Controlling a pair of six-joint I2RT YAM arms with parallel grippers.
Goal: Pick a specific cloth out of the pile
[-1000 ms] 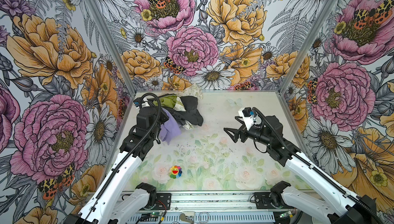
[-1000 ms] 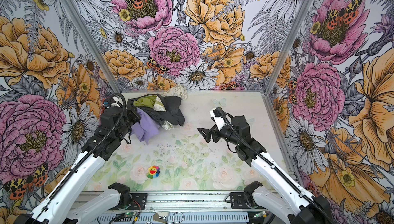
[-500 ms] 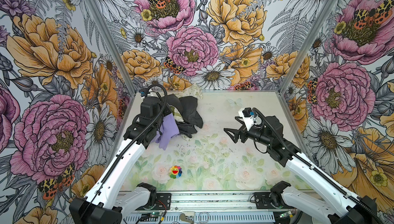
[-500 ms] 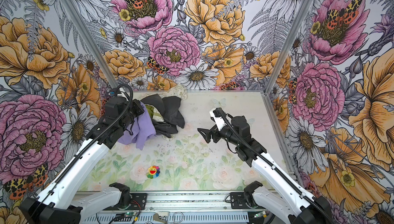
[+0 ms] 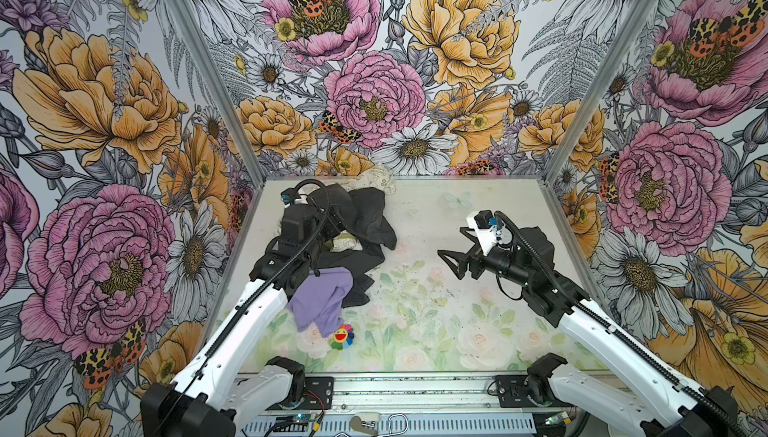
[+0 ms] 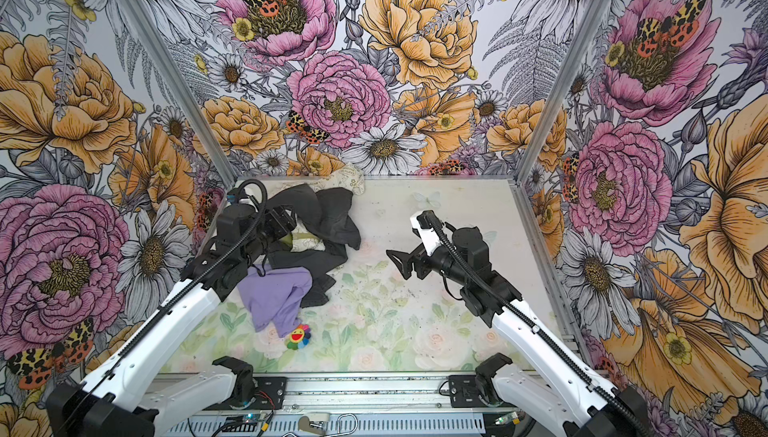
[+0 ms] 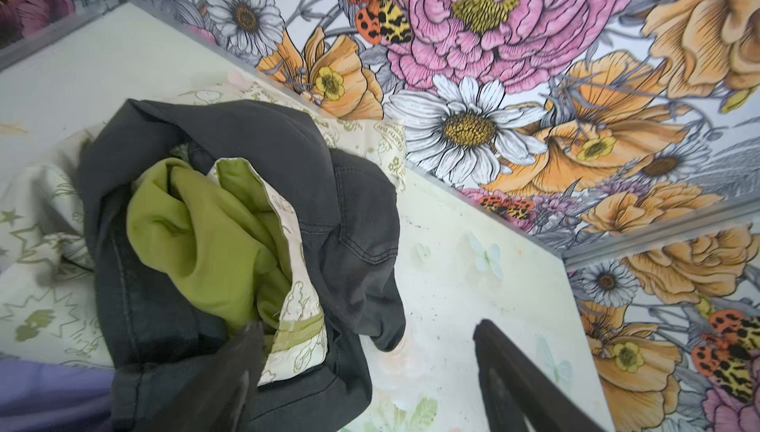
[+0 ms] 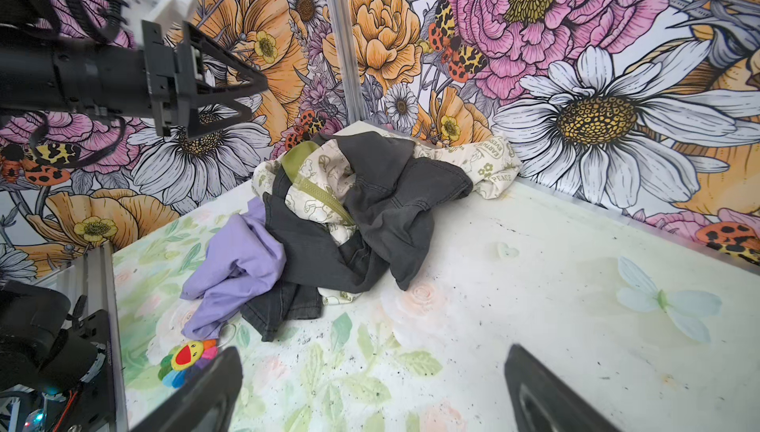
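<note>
Released since the earlier frame: my left hand [image 7: 366, 327] now stands open and empty over the pile [image 5: 365, 214]. The lavender cloth [image 5: 322, 304] lies on the table [image 5: 436, 331], near-left, touching the pile's near edge. I judge extraction largely done. Right hand [image 5: 451, 264] open, idle.

Dropped: the lavender's down!
The left gripper [image 8: 251, 97] has sprung its jaws apart and pulled back over the pile [image 5: 365, 214]; the cloth [image 5: 324, 302], dangling from it a second ago, now lies crumpled on the table [image 5: 457, 331], just beside the flower toy [image 5: 343, 336].
</note>
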